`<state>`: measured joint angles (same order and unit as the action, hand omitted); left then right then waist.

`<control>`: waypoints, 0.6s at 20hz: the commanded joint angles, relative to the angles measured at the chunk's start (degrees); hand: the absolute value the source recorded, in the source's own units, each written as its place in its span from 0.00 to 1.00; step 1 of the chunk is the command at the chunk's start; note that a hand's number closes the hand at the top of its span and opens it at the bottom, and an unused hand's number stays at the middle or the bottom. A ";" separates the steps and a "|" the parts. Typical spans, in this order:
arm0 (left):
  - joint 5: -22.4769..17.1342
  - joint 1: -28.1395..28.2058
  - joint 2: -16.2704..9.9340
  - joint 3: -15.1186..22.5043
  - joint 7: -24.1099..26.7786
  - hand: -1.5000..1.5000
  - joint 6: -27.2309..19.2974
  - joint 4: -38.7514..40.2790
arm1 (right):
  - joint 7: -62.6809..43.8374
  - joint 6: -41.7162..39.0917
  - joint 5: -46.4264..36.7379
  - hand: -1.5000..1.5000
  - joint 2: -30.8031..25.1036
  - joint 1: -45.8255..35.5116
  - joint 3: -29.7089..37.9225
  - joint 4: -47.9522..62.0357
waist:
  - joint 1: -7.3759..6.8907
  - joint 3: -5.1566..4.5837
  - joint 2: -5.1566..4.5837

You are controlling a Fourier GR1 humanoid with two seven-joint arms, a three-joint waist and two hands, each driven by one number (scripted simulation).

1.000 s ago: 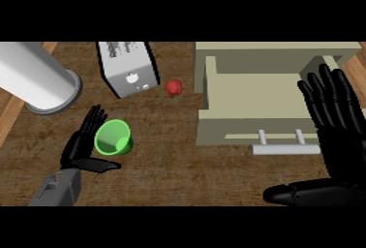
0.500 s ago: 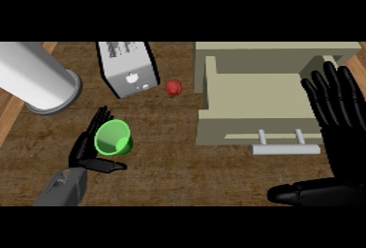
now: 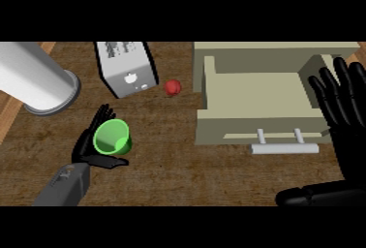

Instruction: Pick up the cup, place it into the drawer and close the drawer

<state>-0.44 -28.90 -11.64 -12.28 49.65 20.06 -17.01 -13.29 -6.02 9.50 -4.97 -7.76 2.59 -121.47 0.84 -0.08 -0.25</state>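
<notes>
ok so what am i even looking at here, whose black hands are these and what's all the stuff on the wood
You are looking steeply down from a humanoid robot's head at a brown wooden counter. The grey forearms ending in black hands are the robot's own. Its left hand is against the bright green cup, fingers behind it and thumb below. Its right hand rests open, fingers up, at the right edge. Between them stands an open beige drawer with a pale bar handle. Further back are a large grey cylinder, a silver toaster-like box and a small red object.
</notes>
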 commanded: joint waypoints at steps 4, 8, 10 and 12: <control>-1.51 -1.22 -0.59 -0.33 2.05 0.00 10.48 1.75 | 2.71 -1.33 -1.04 0.00 0.90 3.98 -1.42 -0.24 | 0.17 -0.02 -0.05; -1.95 1.15 -0.08 -0.03 4.81 0.00 15.30 2.28 | 0.94 -0.60 -1.39 0.00 -0.74 -0.73 0.08 2.03 | 0.04 -0.09 -0.21; -1.84 -0.60 3.08 0.24 4.53 1.00 12.23 2.11 | 2.07 -0.99 -0.18 0.00 0.43 1.47 -0.37 1.25 | 0.38 -0.07 -0.18; -2.55 -0.11 0.02 0.20 3.36 1.00 17.51 1.49 | 3.38 -1.61 -0.83 0.00 0.05 1.59 -0.09 3.02 | -0.05 -0.03 -0.13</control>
<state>-2.61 -29.80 -10.37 -12.31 48.00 27.34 -15.79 -11.14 -7.49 9.69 -5.23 -6.44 2.94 -119.97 0.99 -0.12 -0.36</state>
